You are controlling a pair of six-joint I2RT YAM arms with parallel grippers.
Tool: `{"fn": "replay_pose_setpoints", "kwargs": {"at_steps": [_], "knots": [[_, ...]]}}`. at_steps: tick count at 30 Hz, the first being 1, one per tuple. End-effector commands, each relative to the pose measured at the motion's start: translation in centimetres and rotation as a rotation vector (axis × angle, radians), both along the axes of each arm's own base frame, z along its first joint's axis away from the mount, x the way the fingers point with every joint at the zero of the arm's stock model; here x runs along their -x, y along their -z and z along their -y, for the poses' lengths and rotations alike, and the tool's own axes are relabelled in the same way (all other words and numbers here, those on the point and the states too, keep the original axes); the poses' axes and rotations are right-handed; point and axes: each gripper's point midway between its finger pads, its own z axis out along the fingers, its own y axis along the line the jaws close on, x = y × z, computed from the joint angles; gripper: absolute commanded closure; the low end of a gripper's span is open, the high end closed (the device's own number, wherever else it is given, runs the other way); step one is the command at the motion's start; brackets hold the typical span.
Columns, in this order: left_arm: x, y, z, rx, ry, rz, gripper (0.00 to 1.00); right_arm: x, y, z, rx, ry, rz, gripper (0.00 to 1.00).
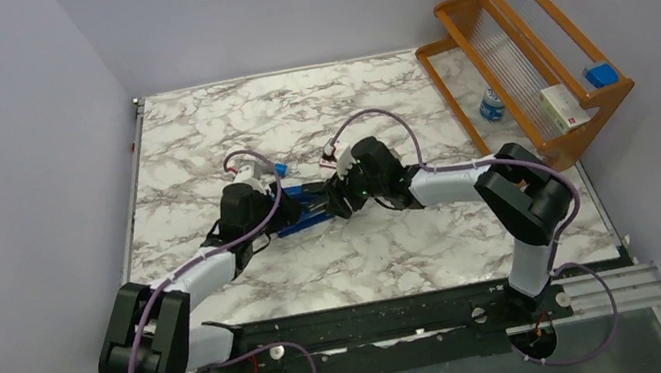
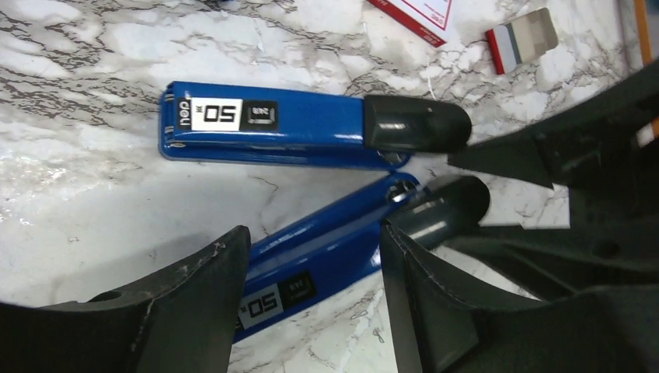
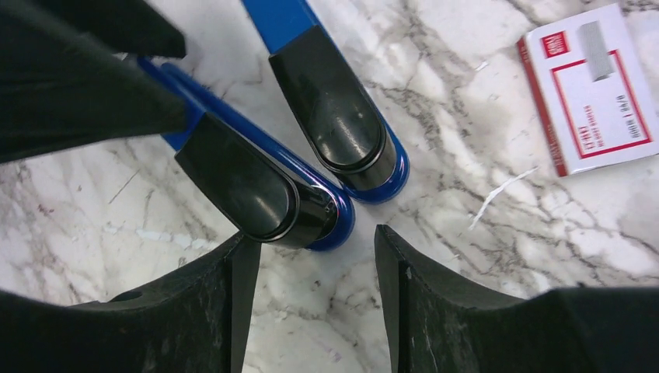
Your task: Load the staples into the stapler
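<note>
Your two blue staplers lie in a V, one between the left end effector's fingers. The white, red-labelled staple box lies flat beyond the right end effector, grey strip atop.

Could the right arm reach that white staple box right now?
Probably yes: the right hand is open and empty, and the staple box lies uncovered close beside it; the blue staplers sit to the other side, not between.

Table with white and grey marble pattern, enclosed on three sides by plain pale lilac-grey walls; tiered wooden rack at its far right corner; even lighting.
</note>
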Motion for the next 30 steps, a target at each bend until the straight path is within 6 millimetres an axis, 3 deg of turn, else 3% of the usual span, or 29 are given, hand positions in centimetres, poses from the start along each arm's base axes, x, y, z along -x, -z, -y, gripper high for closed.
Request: {"fn": "replay_pose_setpoints", "kwargs": {"at_steps": [1, 5, 11, 18, 23, 30], "knots": [[1.5, -0.9, 1.0, 0.035, 0.051, -0.004, 0.33, -2.7, -0.2, -0.1, -0.002, 0.042, 0.014, 0.41], [2.7, -1.1, 2.1, 0.068, 0.083, -0.016, 0.31, -3.9, -0.4, -0.2, -0.013, 0.047, 0.013, 0.41], [4.2, -0.9, 3.5, 0.057, 0.14, -0.011, 0.28, -4.4, -0.8, 1.4, -0.035, 0.059, -0.005, 0.41], [1.7, -1.6, 1.1, -0.135, 0.081, 0.073, 0.22, -1.9, -2.9, 3.5, -0.064, 0.079, -0.017, 0.41], [1.8, -0.3, 2.3, -0.142, 0.148, 0.043, 0.28, 0.0, -3.4, 4.6, -0.105, 0.137, -0.078, 0.41], [3.4, 0.3, 4.1, -0.154, 0.232, 0.037, 0.33, 1.2, -4.1, 5.6, -0.306, 0.402, -0.263, 0.39]]}}
